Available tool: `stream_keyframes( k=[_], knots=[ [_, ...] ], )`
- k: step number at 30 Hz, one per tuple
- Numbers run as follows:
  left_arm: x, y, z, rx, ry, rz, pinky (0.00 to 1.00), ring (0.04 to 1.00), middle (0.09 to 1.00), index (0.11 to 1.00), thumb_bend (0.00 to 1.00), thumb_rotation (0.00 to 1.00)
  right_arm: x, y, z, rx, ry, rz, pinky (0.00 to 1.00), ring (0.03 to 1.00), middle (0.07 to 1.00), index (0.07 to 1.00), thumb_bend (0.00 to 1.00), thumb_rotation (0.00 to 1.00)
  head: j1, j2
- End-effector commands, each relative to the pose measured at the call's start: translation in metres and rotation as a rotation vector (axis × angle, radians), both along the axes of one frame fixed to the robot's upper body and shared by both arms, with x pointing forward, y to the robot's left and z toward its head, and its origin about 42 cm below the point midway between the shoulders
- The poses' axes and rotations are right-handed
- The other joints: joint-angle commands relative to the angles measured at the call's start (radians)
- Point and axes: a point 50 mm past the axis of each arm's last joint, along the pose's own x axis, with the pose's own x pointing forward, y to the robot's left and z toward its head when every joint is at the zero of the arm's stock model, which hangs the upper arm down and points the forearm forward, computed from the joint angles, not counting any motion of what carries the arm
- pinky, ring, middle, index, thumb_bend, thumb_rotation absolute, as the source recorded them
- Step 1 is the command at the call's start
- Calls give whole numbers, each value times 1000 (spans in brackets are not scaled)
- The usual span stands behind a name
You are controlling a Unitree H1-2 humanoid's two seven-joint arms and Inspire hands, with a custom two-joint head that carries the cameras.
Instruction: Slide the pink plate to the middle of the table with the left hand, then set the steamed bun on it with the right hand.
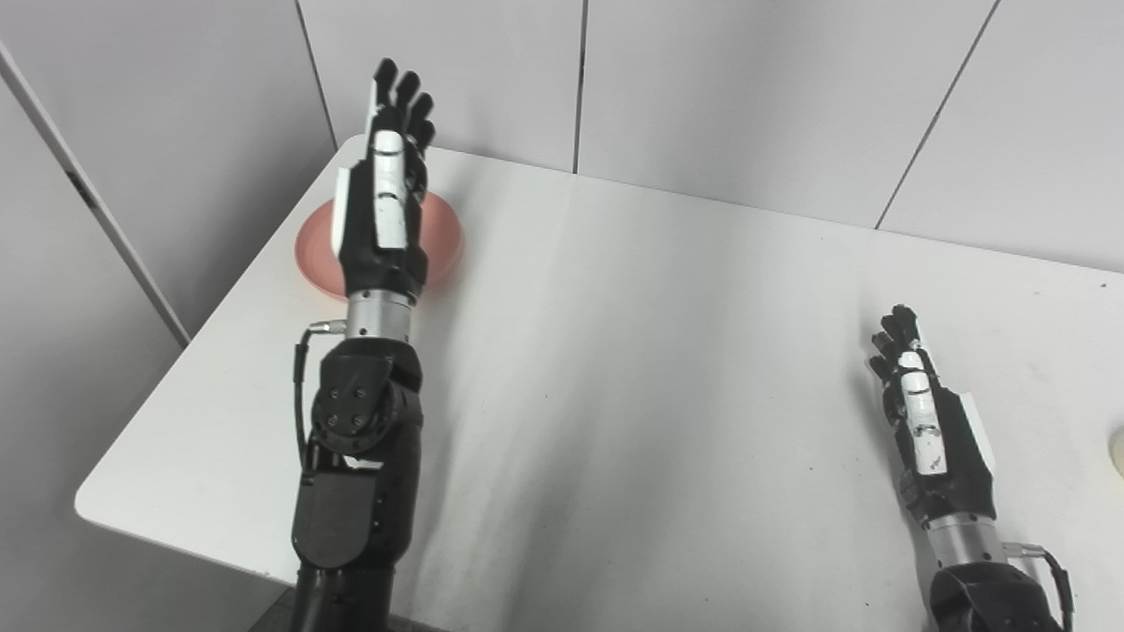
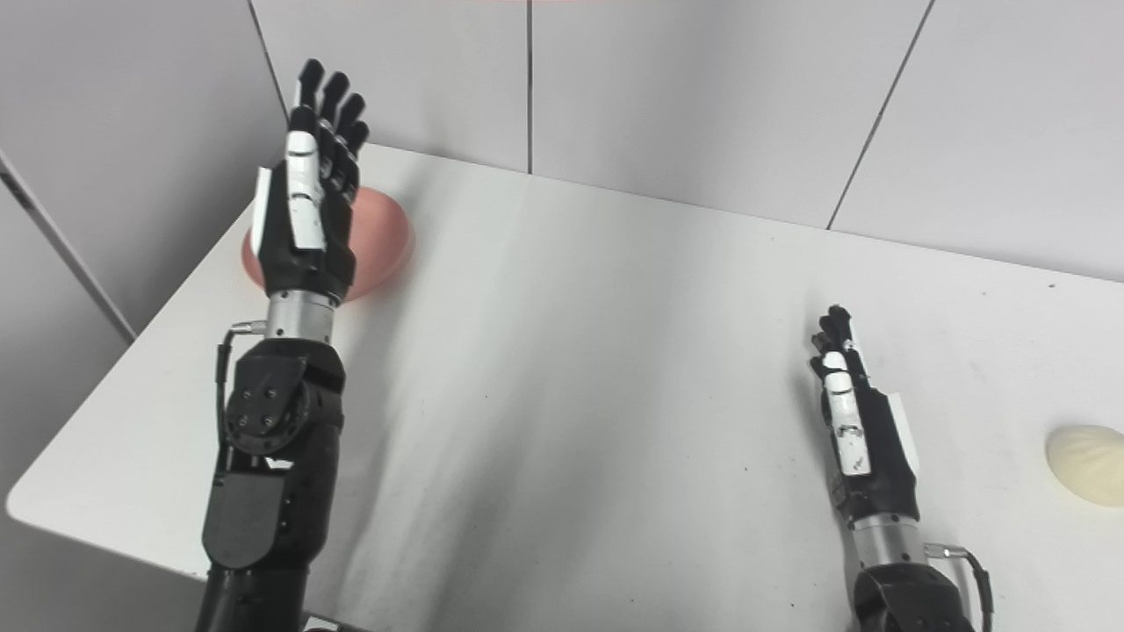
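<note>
Nearest, the right hand [image 2: 856, 412] sits low over the smooth white table [image 2: 571, 395], edge-on, its black-and-white fingers straight, lying close together and holding nothing. Off to its right, apart from it, lies the bun [image 2: 1087, 463]: pale cream, rounded, matte, faintly creased. The right eye view shows nearly the whole bun, while the left eye view catches only a sliver at the frame edge. Further out, the left hand [image 1: 386, 189] stands raised with its glossy fingers extended upward, side by side, empty too. Right behind it, by the far left corner, rests the plate [image 1: 443, 233], round, shallow and salmon-pink; the hand covers its middle, so contact cannot be judged. Grey wall panels rise beyond.
</note>
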Motion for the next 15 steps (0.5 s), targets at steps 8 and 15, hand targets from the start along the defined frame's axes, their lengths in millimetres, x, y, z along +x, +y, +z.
stream_keyframes(
  k=[8, 15],
  knots=[
    [1, 57, 15, -5, -114, 112, 1000, 993, 997, 1000, 559, 1000, -7, -13, -18, -1, 28, -16, 1000, 1000, 1000, 1000, 147, 1000, 13, 3],
    [-2, 88, 8, -29, -103, 199, 1000, 976, 977, 996, 581, 1000, -8, -12, -16, 8, 26, -7, 1000, 1000, 1000, 1000, 145, 1000, 18, 3]
  ],
)
